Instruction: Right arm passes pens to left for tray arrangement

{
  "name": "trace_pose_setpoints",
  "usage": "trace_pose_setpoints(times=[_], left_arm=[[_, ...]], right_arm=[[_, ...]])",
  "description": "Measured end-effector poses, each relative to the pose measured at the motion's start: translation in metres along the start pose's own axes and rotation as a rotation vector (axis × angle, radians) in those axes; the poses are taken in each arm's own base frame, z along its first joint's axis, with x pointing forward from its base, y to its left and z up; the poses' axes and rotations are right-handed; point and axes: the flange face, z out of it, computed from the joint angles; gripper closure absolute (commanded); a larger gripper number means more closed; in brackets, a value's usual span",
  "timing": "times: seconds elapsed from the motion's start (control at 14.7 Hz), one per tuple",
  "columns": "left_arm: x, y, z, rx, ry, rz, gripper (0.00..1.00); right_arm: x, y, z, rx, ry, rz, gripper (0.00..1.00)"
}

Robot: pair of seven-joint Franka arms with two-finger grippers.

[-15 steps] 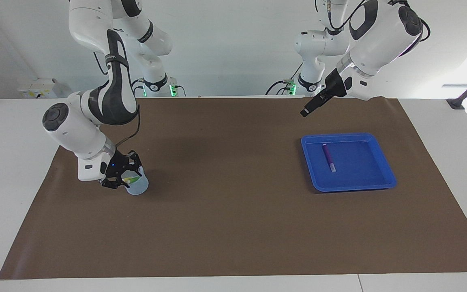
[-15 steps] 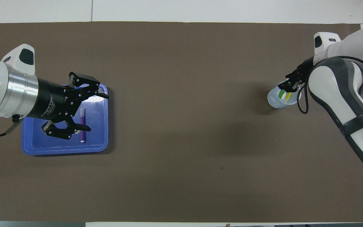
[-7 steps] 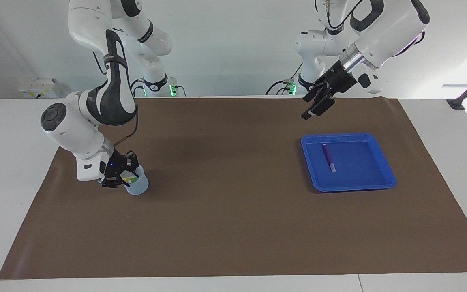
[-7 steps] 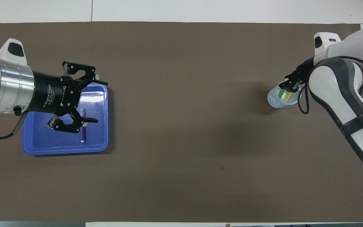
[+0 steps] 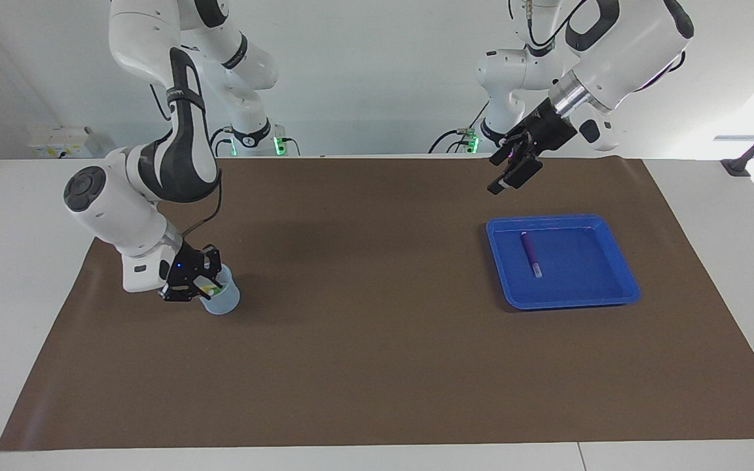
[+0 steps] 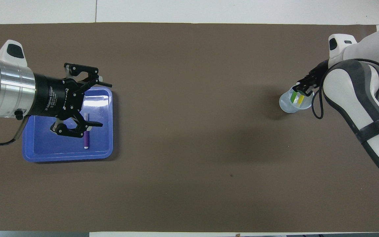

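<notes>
A purple pen (image 5: 530, 254) (image 6: 86, 141) lies in the blue tray (image 5: 560, 304) (image 6: 67, 157) toward the left arm's end of the table. A green pen (image 6: 294, 96) and a yellow pen (image 6: 301, 99) stand in a translucent cup (image 5: 223, 299) (image 6: 288, 106) toward the right arm's end. My right gripper (image 5: 199, 282) (image 6: 303, 88) is at the cup's mouth, right at the pens' tops; the grip itself is hidden. My left gripper (image 5: 511, 175) (image 6: 106, 105) hangs open and empty in the air over the tray's edge nearest the table's middle.
A brown mat (image 5: 377, 340) covers most of the white table. My two arms' white bases with green lights (image 5: 256, 140) stand at the robots' end of the table.
The left arm has turned its wrist and lifted slightly, still open. The right gripper has stayed at the cup's mouth, closing a little further.
</notes>
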Motion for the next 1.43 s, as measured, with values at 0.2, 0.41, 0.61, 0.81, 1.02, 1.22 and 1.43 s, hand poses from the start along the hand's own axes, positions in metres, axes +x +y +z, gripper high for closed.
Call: trace_pose_setpoints(times=[0.2, 0.41, 0.61, 0.81, 1.02, 1.22, 1.43], left_arm=[[0.0, 0.001, 0.0, -0.005, 0.001, -0.006, 0.0], [0.001, 0.0, 0.0, -0.005, 0.002, -0.008, 0.0], [0.001, 0.001, 0.0, -0.006, 0.002, -0.01, 0.0], [0.001, 0.001, 0.0, -0.008, 0.002, -0.018, 0.0], [0.001, 0.001, 0.0, -0.009, 0.003, -0.022, 0.0], [0.001, 0.001, 0.0, -0.01, 0.003, -0.024, 0.0], [0.001, 0.001, 0.0, -0.013, 0.003, -0.034, 0.0]], right_arm=[[-0.001, 0.0, 0.001, 0.001, -0.001, 0.001, 0.72], [-0.001, -0.001, 0.002, 0.003, -0.003, 0.001, 0.9], [-0.002, -0.001, 0.001, 0.003, -0.002, 0.009, 1.0], [-0.006, 0.002, -0.001, 0.003, 0.002, 0.043, 1.0], [-0.005, 0.0, -0.01, -0.005, 0.008, 0.079, 1.0], [-0.002, -0.014, -0.044, -0.005, 0.018, 0.15, 1.0], [0.004, -0.03, -0.096, 0.0, 0.057, 0.23, 1.0]])
